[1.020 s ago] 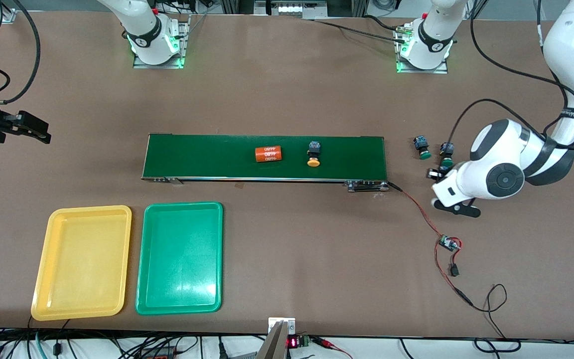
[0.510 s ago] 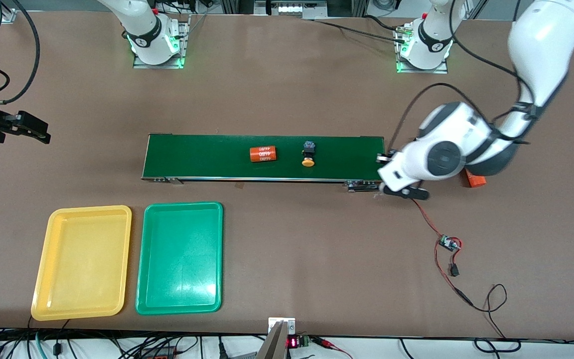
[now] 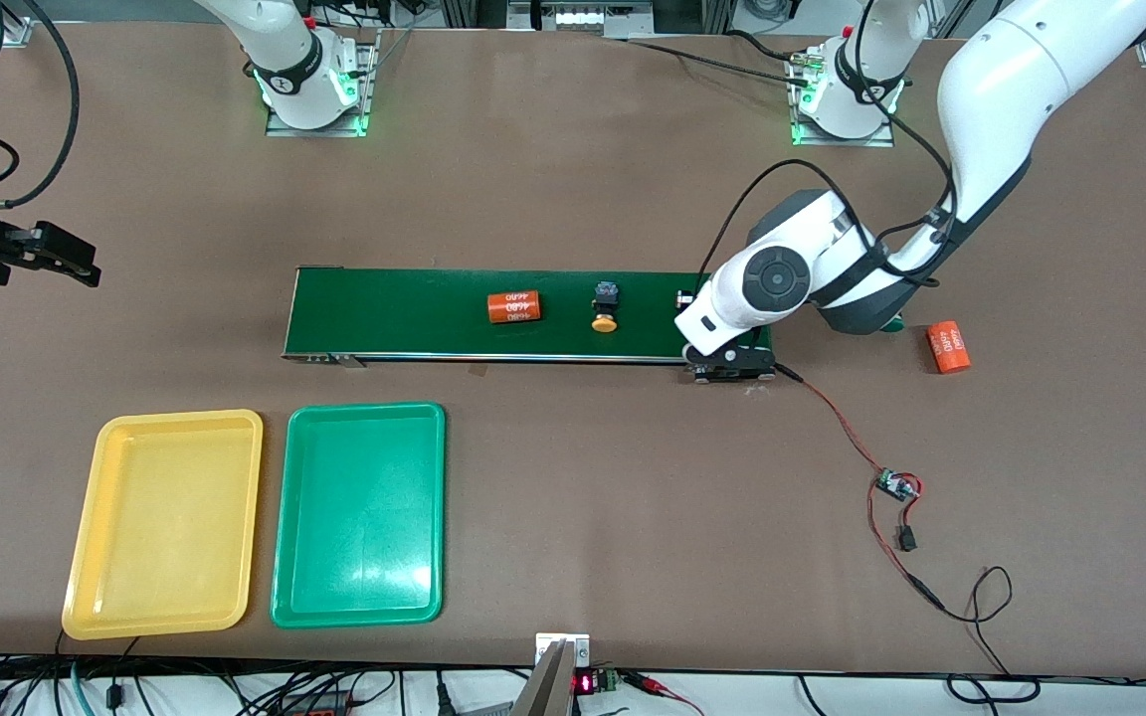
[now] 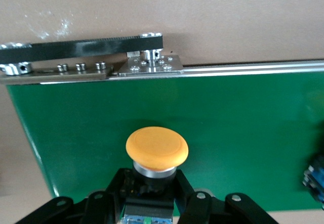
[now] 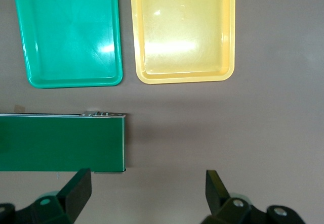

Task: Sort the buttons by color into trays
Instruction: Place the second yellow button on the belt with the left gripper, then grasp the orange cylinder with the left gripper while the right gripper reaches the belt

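Clock reading: laid flat on the table as the front camera sees it, 12 toward the arms' bases, 6 toward that camera.
Belt: long dark-green strip at the table's middle, running from 9 to 3.
Left gripper: over the 3 o'clock end of the belt, fingers pinching the dark body of a yellow-capped button.
Held button: round yellow-orange cap on a silver collar, sticking out ahead of the fingertips above the green surface; whether it touches the belt cannot be told.
Button on the belt: second yellow-capped one, lying on the belt at about 9 o'clock from the left gripper, cap toward 6, dark body toward 12.
Orange cylinder on the belt: printed with digits, lying on its side just at 9 o'clock of that button, apart from it.
Orange cylinder on the table: lying on the brown top at 3 o'clock of the belt's end, well clear of it.
Right gripper: waiting over bare table off the 9 o'clock end of the belt, fingers spread wide, nothing between them.
Yellow tray: on the table at 7 o'clock from the belt.
Green tray: just at 3 o'clock of the yellow tray, long sides parallel, a narrow gap between them.
Circuit board: small board with red and black wires at 5 o'clock from the belt's end; one wire runs to the belt's bracket.
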